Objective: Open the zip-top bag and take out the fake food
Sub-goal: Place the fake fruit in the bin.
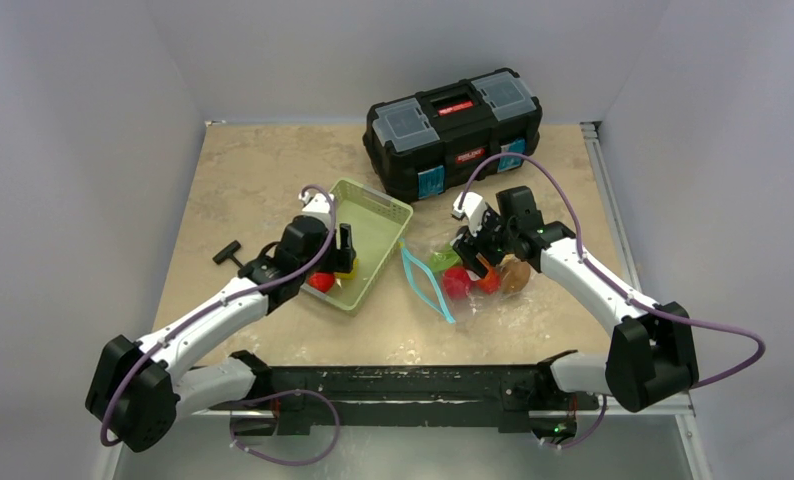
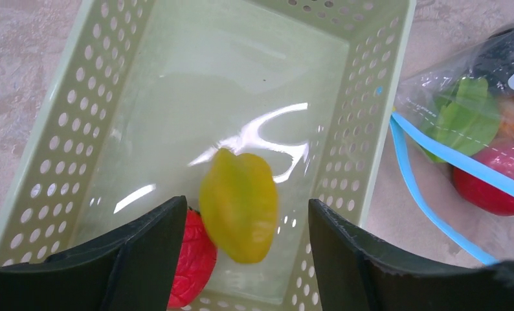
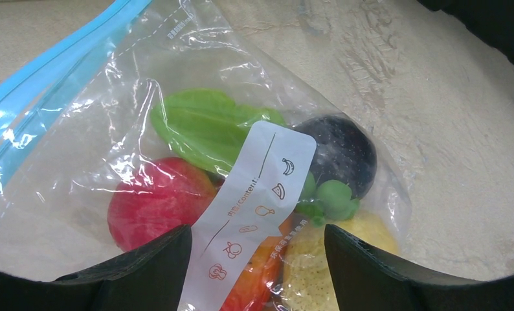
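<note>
Top external: bag [image 1: 468, 278] lying right of basket [image 1: 378, 215].
We are seeing the bag under our right gripper [image 1: 476, 247], the nearer one, its zip [image 1: 423, 287] running near-to-far on the side facing the left gripper [image 1: 344, 250]. Left wrist: jaws are standing apart, clear of a yellow fruit [image 2: 238, 204] in the basket. Right wrist: jaws are gaping, empty, over the food [image 3: 160, 207] inside the bag.

Whole table [image 1: 253, 170] is seen from above and behind by top cam. Basket [image 2: 384, 97] is viewed close, facing down, by L wrist cam; zip-top bag [image 3: 79, 129] likewise by R. Zip-top bag is shared by all 3.
</note>
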